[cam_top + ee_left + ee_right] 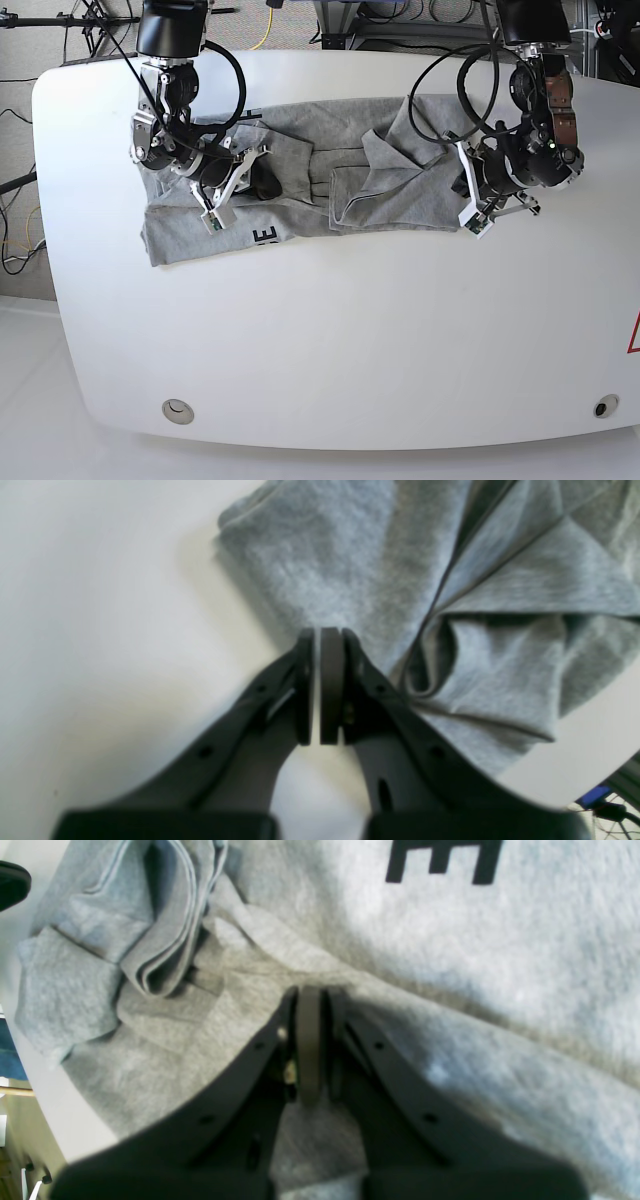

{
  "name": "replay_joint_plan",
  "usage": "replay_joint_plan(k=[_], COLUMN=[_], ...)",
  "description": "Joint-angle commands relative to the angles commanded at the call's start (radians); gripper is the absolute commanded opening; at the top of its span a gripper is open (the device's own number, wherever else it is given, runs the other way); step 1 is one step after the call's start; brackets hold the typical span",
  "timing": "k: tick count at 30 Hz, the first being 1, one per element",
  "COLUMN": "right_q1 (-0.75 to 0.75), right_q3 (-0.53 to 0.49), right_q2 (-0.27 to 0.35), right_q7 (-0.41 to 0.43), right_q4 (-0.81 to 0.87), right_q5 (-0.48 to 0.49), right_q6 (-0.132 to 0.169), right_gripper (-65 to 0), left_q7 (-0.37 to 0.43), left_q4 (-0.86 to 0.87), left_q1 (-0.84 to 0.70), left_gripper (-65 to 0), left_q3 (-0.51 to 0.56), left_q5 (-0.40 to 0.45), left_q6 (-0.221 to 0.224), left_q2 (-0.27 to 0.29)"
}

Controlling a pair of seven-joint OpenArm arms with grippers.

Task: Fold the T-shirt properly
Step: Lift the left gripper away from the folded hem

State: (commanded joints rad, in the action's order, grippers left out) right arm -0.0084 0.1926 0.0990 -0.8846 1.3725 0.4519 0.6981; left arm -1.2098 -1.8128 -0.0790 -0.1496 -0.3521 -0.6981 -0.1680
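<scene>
On my left wrist view the left pincer [318, 635] was clenched, only a thin slit between its pads, its tips at the edge of the T-shirt [350, 580] with white table [100, 630] beneath; I could not tell whether any cloth was caught. On the right wrist view the right pincer [310, 992] was clenched too, tips down on grey cloth, and again I could not tell if it pinched a fold.

From the base view the T-shirt [380, 190] lay crumpled across the far half of the table [330, 340], its long axis running from nine o'clock to three o'clock. Black lettering [265, 236] showed near its nine o'clock end, at the near edge. The three o'clock half was folded over in loose flaps.
</scene>
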Motion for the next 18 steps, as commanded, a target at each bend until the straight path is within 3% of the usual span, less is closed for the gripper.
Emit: replay_joint_plan(k=[8, 18], right_q1=[0.000, -0.003], right_q3=[0.000, 0.000], right_q2=[0.000, 0.000], right_q7=[0.000, 0.000], right_q4=[0.000, 0.000], right_q5=[0.000, 0.000], right_q6=[0.000, 0.000], right_gripper=[-63.1, -63.1], left_q7=[-0.014, -0.012], left_q4=[-0.002, 0.003], left_q1=[-0.021, -0.032], left_gripper=[-39.1, -38.9], left_q3=[-0.006, -0.020], left_q5=[-0.084, -0.204], left_q6=[0.000, 0.000], left_q2=[0.006, -0.008])
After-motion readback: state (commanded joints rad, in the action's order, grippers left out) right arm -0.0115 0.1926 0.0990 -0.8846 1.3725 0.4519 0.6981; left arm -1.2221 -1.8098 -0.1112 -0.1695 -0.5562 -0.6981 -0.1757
